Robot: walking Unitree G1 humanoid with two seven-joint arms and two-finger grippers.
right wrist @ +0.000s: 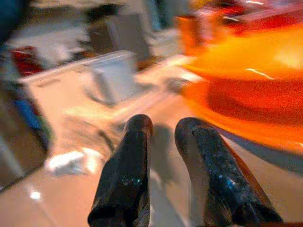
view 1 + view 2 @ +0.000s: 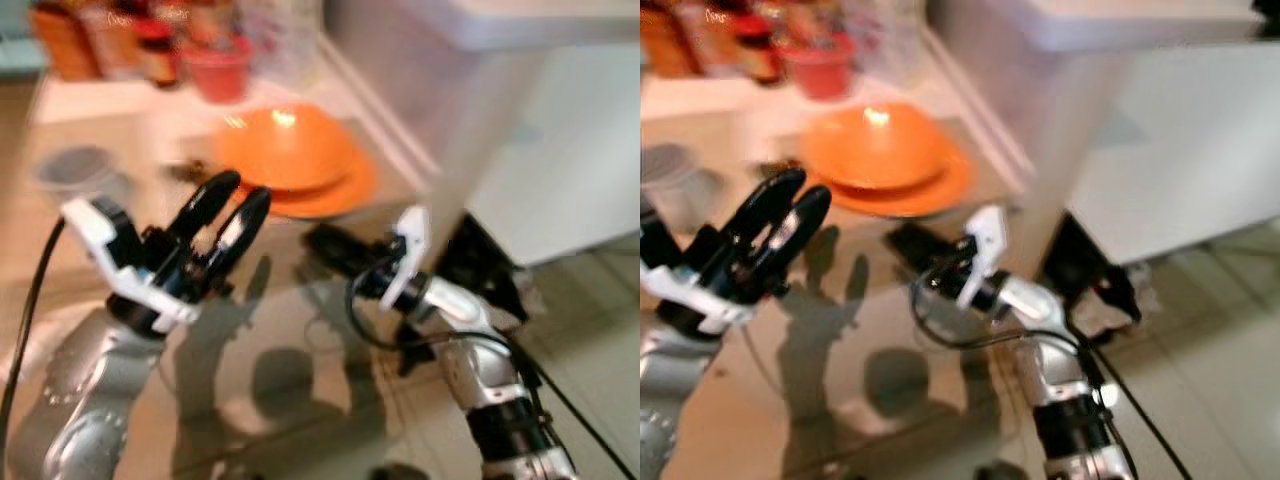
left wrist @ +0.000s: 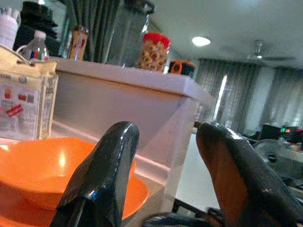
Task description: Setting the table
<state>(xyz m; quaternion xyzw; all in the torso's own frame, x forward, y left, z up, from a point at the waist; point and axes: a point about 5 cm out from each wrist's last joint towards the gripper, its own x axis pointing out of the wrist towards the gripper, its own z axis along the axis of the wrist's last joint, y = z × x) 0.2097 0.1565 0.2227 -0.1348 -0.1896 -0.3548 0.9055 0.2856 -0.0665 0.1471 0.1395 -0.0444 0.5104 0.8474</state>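
— Up close?
— Right gripper, two black fingers slightly parted, nothing between them, hovering over a glossy tan tabletop.
— Beyond the tips?
— Orange bowl, blurred, resting on an orange plate, just beside the fingertips.
— Farther off?
— White box-like shape, smeared; red blur nearby, unidentifiable.

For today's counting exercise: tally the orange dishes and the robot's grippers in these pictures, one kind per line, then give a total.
Orange bowl: 1
Orange plate: 1
Grippers, left and right: 2
Total: 4
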